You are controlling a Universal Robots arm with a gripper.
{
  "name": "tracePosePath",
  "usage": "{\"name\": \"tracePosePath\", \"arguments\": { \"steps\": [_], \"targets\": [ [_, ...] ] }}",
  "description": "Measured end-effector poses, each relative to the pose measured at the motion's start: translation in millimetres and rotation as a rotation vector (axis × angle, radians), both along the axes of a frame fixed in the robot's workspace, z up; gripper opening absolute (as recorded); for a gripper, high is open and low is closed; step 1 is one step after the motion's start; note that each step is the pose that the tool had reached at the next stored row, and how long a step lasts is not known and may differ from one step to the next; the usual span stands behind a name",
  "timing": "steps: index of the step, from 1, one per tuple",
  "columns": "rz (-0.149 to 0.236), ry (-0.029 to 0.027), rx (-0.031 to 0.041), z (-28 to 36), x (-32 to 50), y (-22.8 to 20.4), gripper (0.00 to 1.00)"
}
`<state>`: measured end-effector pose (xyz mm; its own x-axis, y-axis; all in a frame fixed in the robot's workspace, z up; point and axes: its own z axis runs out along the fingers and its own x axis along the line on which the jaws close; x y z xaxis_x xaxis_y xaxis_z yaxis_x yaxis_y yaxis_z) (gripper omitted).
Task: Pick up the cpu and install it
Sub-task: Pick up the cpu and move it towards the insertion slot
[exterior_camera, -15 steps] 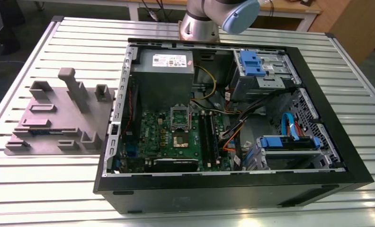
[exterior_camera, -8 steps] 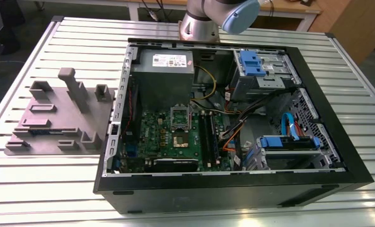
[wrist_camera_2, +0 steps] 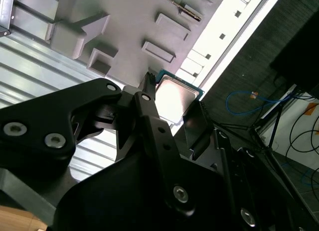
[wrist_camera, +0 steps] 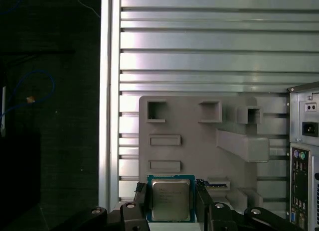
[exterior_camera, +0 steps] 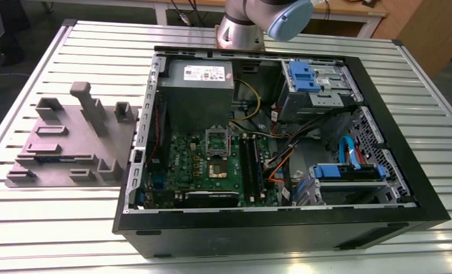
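Jaws clamped on the cpu (wrist_camera: 170, 200) at two opposite edges, silvery lid up. In the first wrist view the cpu hangs above the grey fixture (wrist_camera: 192, 154) on the slatted tabletop (wrist_camera: 199, 57).

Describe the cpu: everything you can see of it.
The cpu is a thin square chip with a pale silvery metal lid that glares under the light, framed by a narrow blue-green board edge. In both wrist views it sits between the black fingers of the tool, which close against two opposite edges. Its lid faces the first wrist camera squarely. Behind it lies the grey plastic fixture on the slatted metal table.
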<state>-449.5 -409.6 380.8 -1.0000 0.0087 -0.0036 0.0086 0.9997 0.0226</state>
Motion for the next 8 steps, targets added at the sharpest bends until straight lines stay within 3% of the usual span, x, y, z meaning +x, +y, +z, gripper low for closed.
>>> {"name": "tracePosePath", "arguments": {
  "steps": [8],
  "targets": [
    [0.000, 0.0001, 0.0000, 0.0, 1.9, 0.0, 0.47]
  ]
}}
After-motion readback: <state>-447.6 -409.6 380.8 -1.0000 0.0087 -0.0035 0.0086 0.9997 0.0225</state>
